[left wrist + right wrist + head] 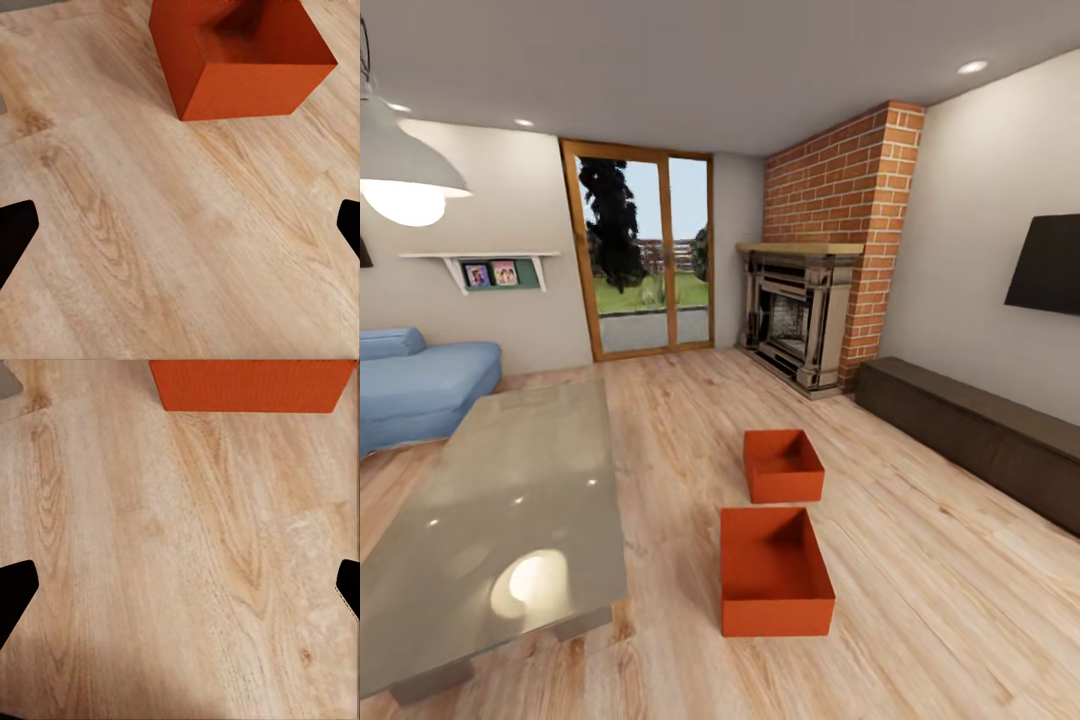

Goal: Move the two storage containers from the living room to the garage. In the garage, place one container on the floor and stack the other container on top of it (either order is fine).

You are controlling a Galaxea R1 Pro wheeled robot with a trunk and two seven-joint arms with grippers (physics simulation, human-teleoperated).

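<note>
Both end effectors released: left end effector (180,225), right end effector (180,585), over the wood floor (660,450). Risk: near container (775,572) has thin walls, so an off-centre pinch could tip it into far container (783,465).

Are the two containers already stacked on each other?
No, the near container and far container sit apart on the wood floor.
</note>
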